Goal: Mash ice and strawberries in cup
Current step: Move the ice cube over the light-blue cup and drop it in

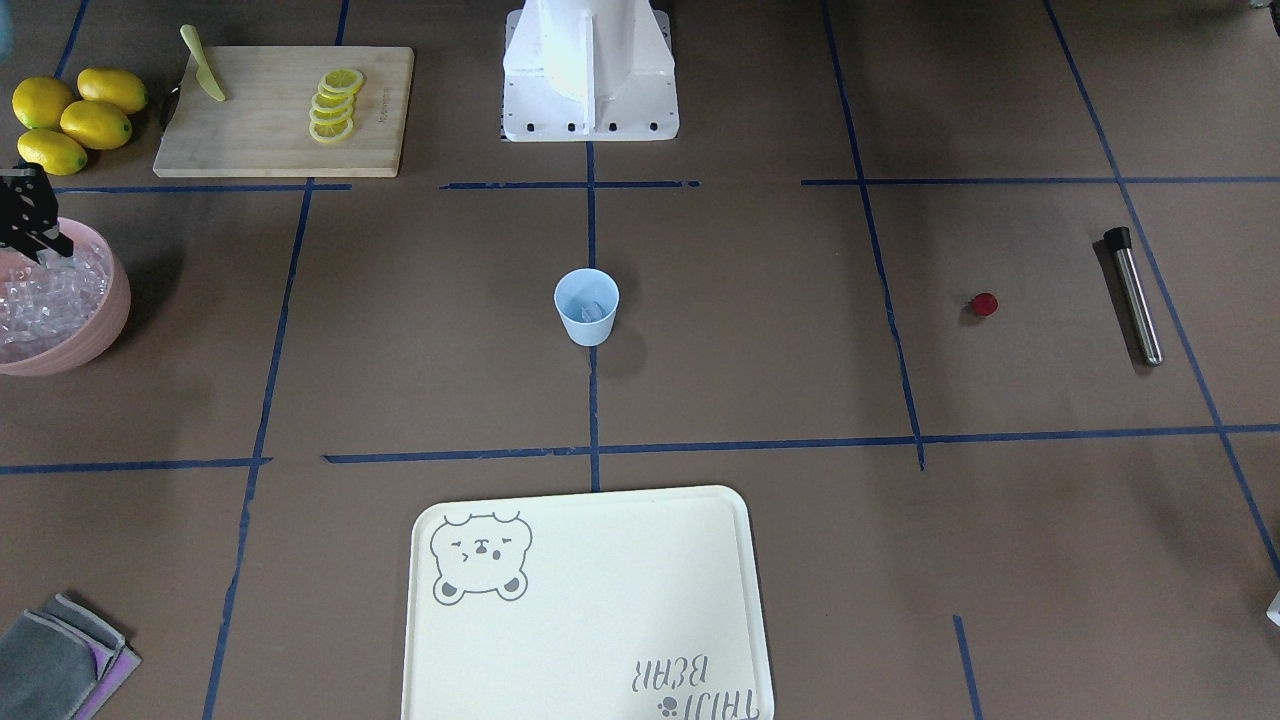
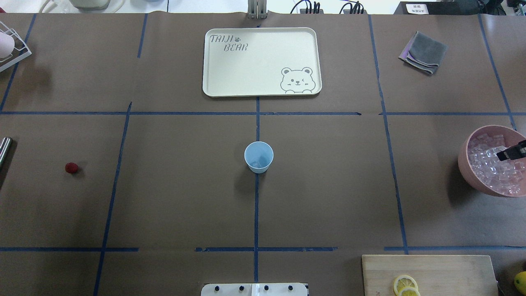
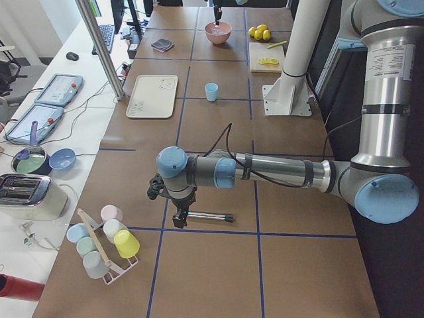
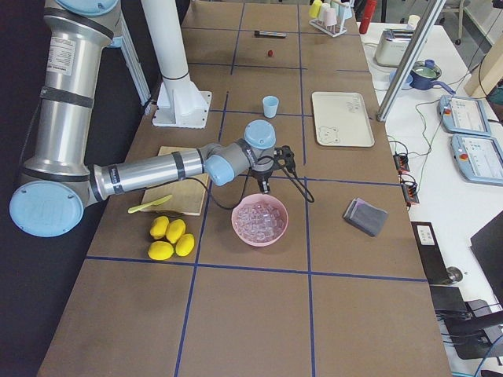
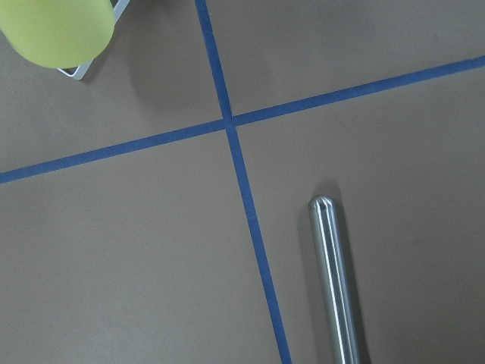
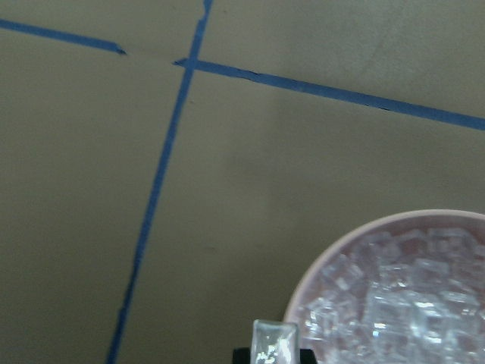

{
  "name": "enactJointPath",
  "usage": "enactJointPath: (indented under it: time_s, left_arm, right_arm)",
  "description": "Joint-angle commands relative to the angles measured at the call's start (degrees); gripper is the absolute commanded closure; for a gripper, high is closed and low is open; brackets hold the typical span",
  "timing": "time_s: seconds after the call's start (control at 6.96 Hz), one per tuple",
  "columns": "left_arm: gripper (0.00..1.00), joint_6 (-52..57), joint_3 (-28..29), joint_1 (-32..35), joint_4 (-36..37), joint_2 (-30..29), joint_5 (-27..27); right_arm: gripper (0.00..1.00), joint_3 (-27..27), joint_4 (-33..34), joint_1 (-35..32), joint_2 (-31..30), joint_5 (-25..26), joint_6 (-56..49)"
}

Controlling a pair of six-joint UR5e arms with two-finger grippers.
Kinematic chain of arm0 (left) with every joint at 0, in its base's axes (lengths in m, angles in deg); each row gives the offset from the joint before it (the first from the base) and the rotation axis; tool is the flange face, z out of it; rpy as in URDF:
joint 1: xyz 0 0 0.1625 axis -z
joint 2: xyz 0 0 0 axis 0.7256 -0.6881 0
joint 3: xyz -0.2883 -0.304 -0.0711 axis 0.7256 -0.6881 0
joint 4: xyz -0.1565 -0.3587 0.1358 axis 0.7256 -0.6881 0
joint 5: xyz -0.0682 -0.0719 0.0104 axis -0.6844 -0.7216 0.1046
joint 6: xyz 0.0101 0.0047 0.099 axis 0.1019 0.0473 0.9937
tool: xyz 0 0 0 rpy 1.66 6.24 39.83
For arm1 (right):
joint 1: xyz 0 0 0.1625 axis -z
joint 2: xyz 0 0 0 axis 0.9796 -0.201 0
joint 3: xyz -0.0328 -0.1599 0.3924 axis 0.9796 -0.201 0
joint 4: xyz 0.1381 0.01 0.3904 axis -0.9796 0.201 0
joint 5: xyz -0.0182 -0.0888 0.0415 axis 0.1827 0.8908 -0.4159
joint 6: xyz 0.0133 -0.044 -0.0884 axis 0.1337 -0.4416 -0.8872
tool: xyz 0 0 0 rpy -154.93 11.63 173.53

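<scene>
The pale blue cup [image 1: 587, 305] stands upright at the table's middle, also in the overhead view [image 2: 259, 157]; a clear cube seems to lie inside it. The red strawberry [image 1: 985, 304] lies alone on the table [image 2: 71, 167]. Ice [image 2: 495, 164] fills the pink bowl [image 1: 95, 335]. My right gripper [image 2: 509, 153] hangs over the bowl, shut on one ice cube [image 6: 274, 345]. My left gripper [image 3: 179, 220] hovers over a steel muddler [image 5: 333, 280]. It shows only in the exterior left view, so I cannot tell whether it is open or shut.
A cream bear tray [image 2: 230, 74] lies beyond the cup. A cutting board [image 1: 270, 140] carries lemon slices [image 1: 335, 105] and a knife [image 1: 203, 65], with whole lemons [image 1: 75, 118] beside it. A grey cloth [image 2: 424, 52] and a rack of cups [image 3: 106, 242] stand at the edges.
</scene>
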Motion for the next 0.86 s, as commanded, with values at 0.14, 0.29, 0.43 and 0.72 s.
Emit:
enactJointPath:
  time_s: [0.14, 0.29, 0.43, 0.72]
  left_arm:
    - [0.0, -0.05, 0.07, 0.0, 0.07, 0.0, -0.87]
    - [0.0, -0.05, -0.02, 0.0, -0.02, 0.0, -0.87]
    - [0.0, -0.05, -0.02, 0.0, 0.07, 0.0, -0.87]
    - [0.0, -0.05, -0.29, 0.0, 0.07, 0.0, -0.87]
  right_arm:
    - [1.0, 0.66, 0.08, 10.58, 18.39, 0.5, 31.76]
    - [1.0, 0.4, 0.08, 16.8, 23.07, 6.61, 39.61]
    - [1.0, -1.6, 0.52, 23.74, 28.25, 13.98, 45.86]
    - [0.99, -11.68, 0.0, 33.96, 41.52, 28.13, 56.53]
